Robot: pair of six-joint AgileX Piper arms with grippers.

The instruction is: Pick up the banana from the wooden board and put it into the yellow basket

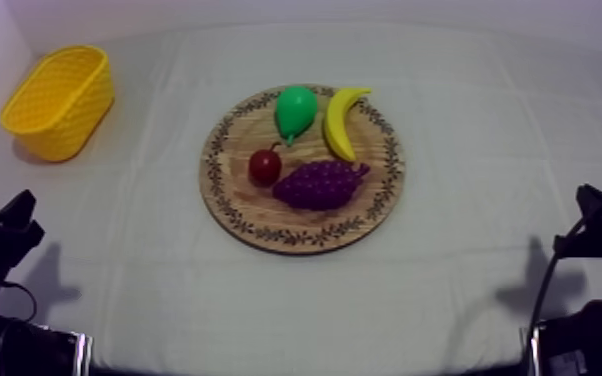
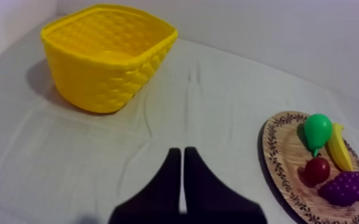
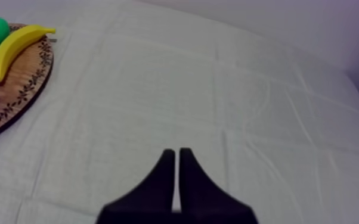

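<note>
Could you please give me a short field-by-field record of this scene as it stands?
Board: wooden board mid-table, holding four fruits
Banana: banana on the board's far side, beside the pear
Other fruit: small red fruit and grapes on its nearer side
Basket: yellow basket at my far left, nothing inside
Grippers: left gripper and right gripper both shut on nothing

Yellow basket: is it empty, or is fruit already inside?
Empty as far as visible: the yellow basket shows only bare woven wall inside, and the banana lies on the wooden board beside the pear.
</note>
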